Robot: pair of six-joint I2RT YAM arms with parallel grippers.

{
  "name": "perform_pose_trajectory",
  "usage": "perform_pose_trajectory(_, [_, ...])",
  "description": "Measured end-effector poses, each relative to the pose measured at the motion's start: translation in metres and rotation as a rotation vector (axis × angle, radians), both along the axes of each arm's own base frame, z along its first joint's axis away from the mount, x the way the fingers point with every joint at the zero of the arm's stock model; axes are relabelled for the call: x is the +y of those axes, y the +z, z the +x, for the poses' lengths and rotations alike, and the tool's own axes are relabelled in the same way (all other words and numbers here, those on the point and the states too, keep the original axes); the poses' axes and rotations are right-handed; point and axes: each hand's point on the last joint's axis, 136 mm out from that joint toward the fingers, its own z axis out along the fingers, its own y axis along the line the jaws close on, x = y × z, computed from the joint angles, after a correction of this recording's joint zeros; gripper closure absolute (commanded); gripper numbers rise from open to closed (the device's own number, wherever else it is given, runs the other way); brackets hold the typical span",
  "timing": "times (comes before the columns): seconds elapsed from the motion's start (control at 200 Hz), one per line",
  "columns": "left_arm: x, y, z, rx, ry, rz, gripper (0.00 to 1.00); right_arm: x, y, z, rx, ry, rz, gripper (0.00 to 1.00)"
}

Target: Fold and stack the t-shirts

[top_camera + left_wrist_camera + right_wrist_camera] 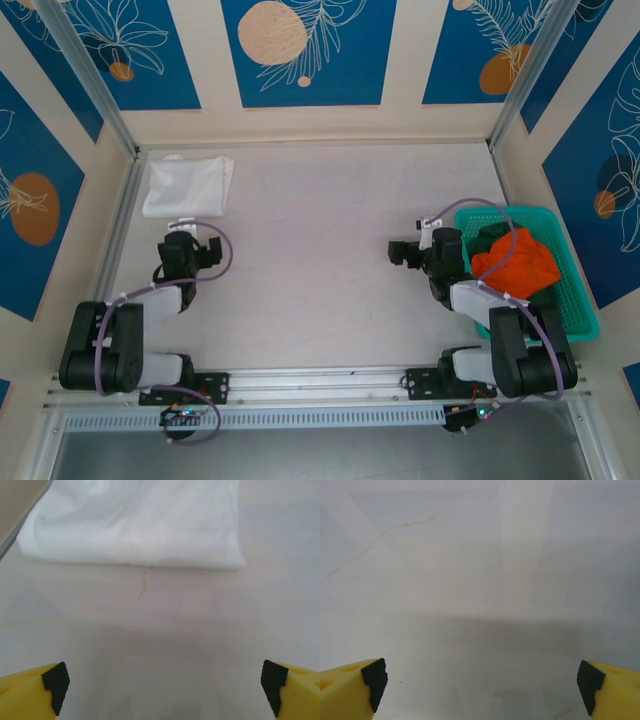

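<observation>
On the pale, faintly cracked surface point(320, 270), a folded white t-shirt point(188, 186) lay at the far-left corner, just ahead of the left end effector point(165, 680), which was wide open and empty. The right end effector point(482, 680) was also wide open, holding nothing, over bare surface. An orange t-shirt point(515, 262) and a dark green t-shirt point(492, 236) sat crumpled in the teal basket point(585, 305) on the right. Cream walls point(210, 60) carried blue leaf-print panels point(300, 50).

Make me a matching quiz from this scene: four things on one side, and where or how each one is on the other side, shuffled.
Things:
1. white t-shirt
2. orange t-shirt
3. teal basket
4. left claw

Places or states:
A. heaped in the basket
B. folded, far left corner of the table
C. open over bare table
D. standing at the table's right side

Pairs: 1-B, 2-A, 3-D, 4-C
</observation>
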Motion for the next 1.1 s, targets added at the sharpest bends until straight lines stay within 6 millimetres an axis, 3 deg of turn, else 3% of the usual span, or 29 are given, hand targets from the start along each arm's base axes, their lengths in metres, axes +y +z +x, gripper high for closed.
perform_pose_trajectory(0.215, [-0.02,0.003,0.031,-0.024,-0.122,-0.008,0.0,0.005,0.013,0.019,-0.073,0.062,0.011,0.02])
perform_pose_trajectory(0.36, [-0.024,0.001,0.028,-0.063,-0.143,-0.013,0.0,0.011,0.02,0.03,-0.131,0.111,0.006,0.01])
perform_pose_trajectory(0.575, [-0.029,-0.007,0.024,-0.07,-0.18,0.003,0.0,0.006,0.025,0.029,-0.199,0.114,0.019,0.01])
perform_pose_trajectory(0.825, [-0.034,-0.007,0.025,-0.073,-0.213,0.008,0.0,0.004,-0.001,0.016,-0.195,0.116,0.029,0.01])
perform_pose_trajectory(1.1, [-0.035,-0.008,0.025,-0.071,-0.218,0.006,0.0,-0.018,0.024,0.05,-0.219,0.033,0.063,0.01])
